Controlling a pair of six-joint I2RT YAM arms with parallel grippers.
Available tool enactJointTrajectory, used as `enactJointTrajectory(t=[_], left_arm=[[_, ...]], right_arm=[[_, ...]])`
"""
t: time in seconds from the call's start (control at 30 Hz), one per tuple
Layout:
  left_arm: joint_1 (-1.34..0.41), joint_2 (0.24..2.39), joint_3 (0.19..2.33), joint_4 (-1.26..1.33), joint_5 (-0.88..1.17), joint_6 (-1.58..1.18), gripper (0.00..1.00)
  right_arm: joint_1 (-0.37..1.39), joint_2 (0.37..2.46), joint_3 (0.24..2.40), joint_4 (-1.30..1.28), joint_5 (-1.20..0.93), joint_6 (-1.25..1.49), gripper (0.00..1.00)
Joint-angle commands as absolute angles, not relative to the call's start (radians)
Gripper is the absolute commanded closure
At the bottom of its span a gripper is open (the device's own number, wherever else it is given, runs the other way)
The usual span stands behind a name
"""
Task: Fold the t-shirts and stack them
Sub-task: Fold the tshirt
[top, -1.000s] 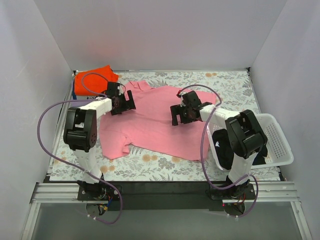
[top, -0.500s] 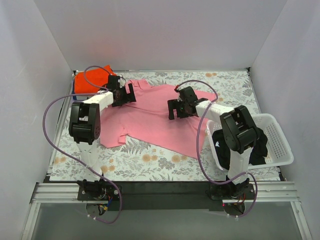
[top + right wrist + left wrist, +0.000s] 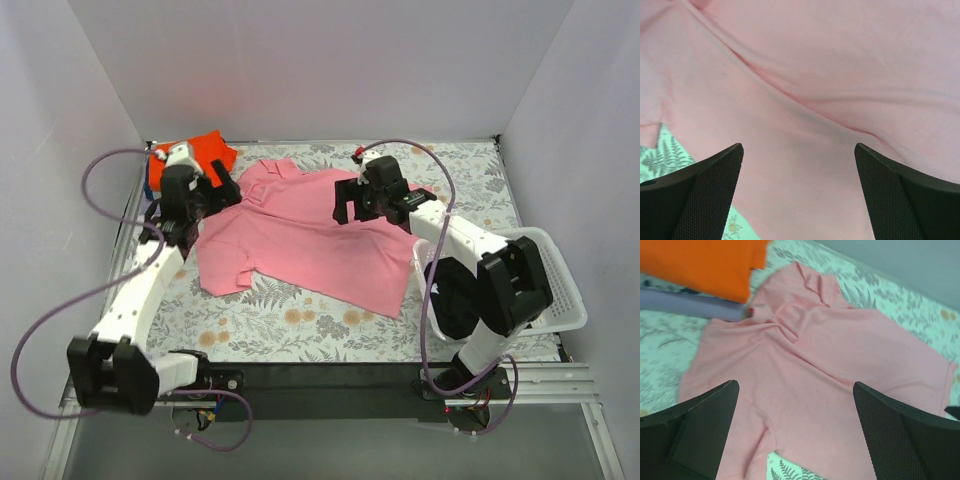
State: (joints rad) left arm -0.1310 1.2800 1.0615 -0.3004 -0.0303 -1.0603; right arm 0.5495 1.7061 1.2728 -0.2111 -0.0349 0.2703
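Pink t-shirt (image 3: 300,240) lies spread mid-table (image 3: 300,325), and the orange t-shirt (image 3: 205,148) sits folded in the far left corner. My left gripper (image 3: 795,387) and right gripper (image 3: 799,147) hover over the pink one, fingers apart and empty, probably lining up the fold.

This is a robotics lab test cell. Plain white walls (image 3: 320,70) box in the bench (image 3: 300,322) on three sides. An aluminium rail (image 3: 560,384) runs along its near edge, where the left arm (image 3: 135,295) and right arm (image 3: 465,235) are mounted, trailing purple cables (image 3: 424,310). A floral-printed sheet covers the bench.
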Motion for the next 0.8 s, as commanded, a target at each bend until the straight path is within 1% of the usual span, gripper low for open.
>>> enactJointTrajectory(t=[0.0, 0.07, 0.1, 0.2, 0.33, 0.37, 0.4, 0.53, 0.6, 0.67, 0.77], left_arm=[[-0.094, 1.165, 0.89, -0.437, -0.28, -1.219, 0.02], [-0.054, 1.088, 0.832, -0.468, -0.305, -1.267, 0.02], [-0.042, 1.047, 0.784, -0.486, -0.316, -1.31, 0.02], [0.029, 1.005, 0.732, -0.494, -0.313, -1.357, 0.02], [0.203, 0.999, 0.678, -0.476, -0.174, -1.425, 0.02], [0.222, 0.999, 0.669, -0.476, -0.16, -1.43, 0.02], [0.23, 0.993, 0.655, -0.469, -0.161, -1.44, 0.02], [0.23, 0.931, 0.555, -0.423, -0.153, -1.495, 0.07], [0.229, 0.902, 0.496, -0.359, -0.117, -1.514, 0.13], [0.229, 0.89, 0.436, -0.315, -0.095, -1.532, 0.17], [0.229, 0.905, 0.402, -0.273, -0.084, -1.531, 0.19]], right_arm=[[0.642, 1.661, 1.301, -0.201, -0.041, 0.273, 0.01], [0.679, 1.664, 1.313, -0.193, -0.061, 0.285, 0.02], [0.727, 1.675, 1.328, -0.19, -0.063, 0.287, 0.01], [0.831, 1.715, 1.38, -0.184, -0.06, 0.284, 0.02], [0.939, 1.788, 1.446, -0.161, -0.089, 0.29, 0.01], [0.949, 1.801, 1.459, -0.16, -0.089, 0.299, 0.01], [0.963, 1.818, 1.466, -0.161, -0.089, 0.304, 0.02], [0.965, 1.818, 1.462, -0.155, -0.094, 0.318, 0.02], [0.963, 1.809, 1.445, -0.156, -0.078, 0.314, 0.02], [0.963, 1.796, 1.415, -0.155, -0.071, 0.314, 0.02], [0.963, 1.76, 1.367, -0.153, -0.06, 0.318, 0.02]])
